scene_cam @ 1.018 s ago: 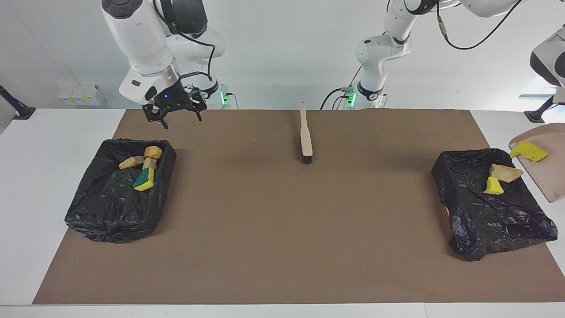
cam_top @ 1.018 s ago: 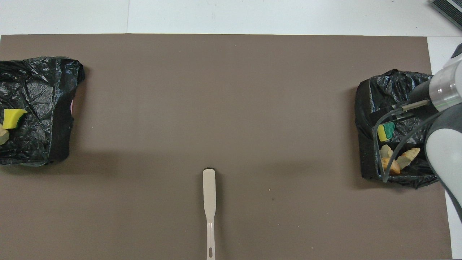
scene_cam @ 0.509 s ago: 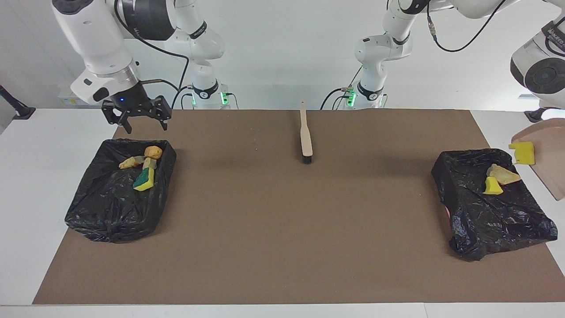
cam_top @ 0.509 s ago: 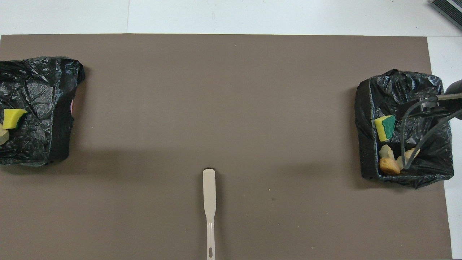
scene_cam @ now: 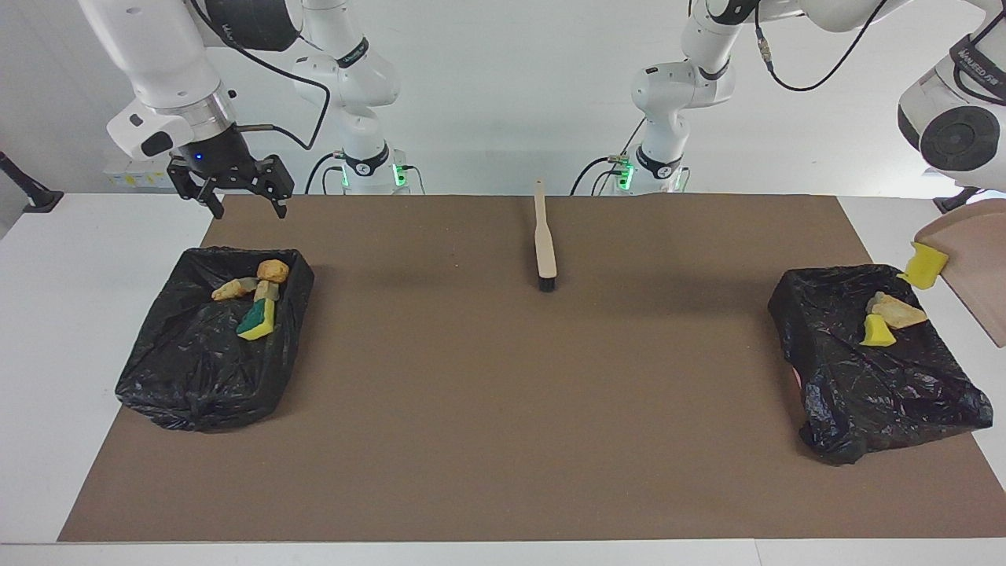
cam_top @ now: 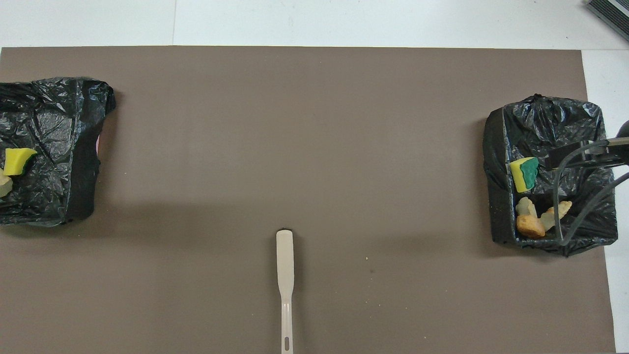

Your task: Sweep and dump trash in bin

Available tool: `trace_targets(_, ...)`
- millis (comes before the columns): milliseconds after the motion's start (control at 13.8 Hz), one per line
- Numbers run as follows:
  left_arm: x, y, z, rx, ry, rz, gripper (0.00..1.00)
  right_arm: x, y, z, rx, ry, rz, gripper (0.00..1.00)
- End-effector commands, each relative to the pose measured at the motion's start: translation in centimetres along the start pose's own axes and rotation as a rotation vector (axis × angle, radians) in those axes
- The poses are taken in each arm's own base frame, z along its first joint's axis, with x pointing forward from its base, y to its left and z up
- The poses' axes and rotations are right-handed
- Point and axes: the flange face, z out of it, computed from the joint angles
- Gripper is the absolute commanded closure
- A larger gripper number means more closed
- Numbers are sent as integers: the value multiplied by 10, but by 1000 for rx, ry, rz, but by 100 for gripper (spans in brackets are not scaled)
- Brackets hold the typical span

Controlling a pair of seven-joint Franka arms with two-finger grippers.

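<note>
The right gripper [scene_cam: 233, 206], fingers spread wide and empty, hangs over the table edge beside a black-lined bin [scene_cam: 196, 369] holding four trash pieces [scene_cam: 259, 303]. The left gripper is out of view, partly open; a beige dustpan [scene_cam: 974, 259] tilts above the other bin [scene_cam: 888, 393], a yellow sponge chunk [scene_cam: 923, 265] at its lip, two pieces [scene_cam: 888, 318] below. A brush [scene_cam: 544, 244] lies between the bins.
</note>
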Motion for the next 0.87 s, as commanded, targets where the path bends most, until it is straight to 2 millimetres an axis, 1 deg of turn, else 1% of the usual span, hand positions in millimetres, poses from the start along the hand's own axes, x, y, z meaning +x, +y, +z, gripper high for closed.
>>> trace_targets(0, -2, 1, -35, -18, -33, 15, 100, -3, -6, 0, 8, -13, 10, 0)
trace_targets(145, 5, 1, -61, -15, -31, 23, 100, -3, -5, 0, 8, -13, 11, 0)
trace_targets(291, 7, 3, -75, -13, -33, 25, 100, -4, -7, 0, 7, -17, 0, 0)
trace_targets(364, 9, 3, -86, -1, -33, 26, 100, -5, -12, -1, 8, -17, -9, 0)
trace_targets(436, 10, 3, -90, 5, -32, 28, 100, -4, -13, -1, 9, -8, 0, 0)
trace_targets(582, 10, 3, -94, 17, -28, 25, 100, -5, -14, -2, 10, -6, 11, 0)
trace_targets(654, 10, 2, -95, 29, -19, 22, 100, -5, -16, -2, 9, -6, 43, 0)
trace_targets(727, 16, 2, -94, 30, 22, 14, 100, -5, -16, -1, 9, -9, 63, 0)
trace_targets(800, 35, 2, -88, 43, 70, -24, 100, -5, -16, -1, 9, -10, 68, 0)
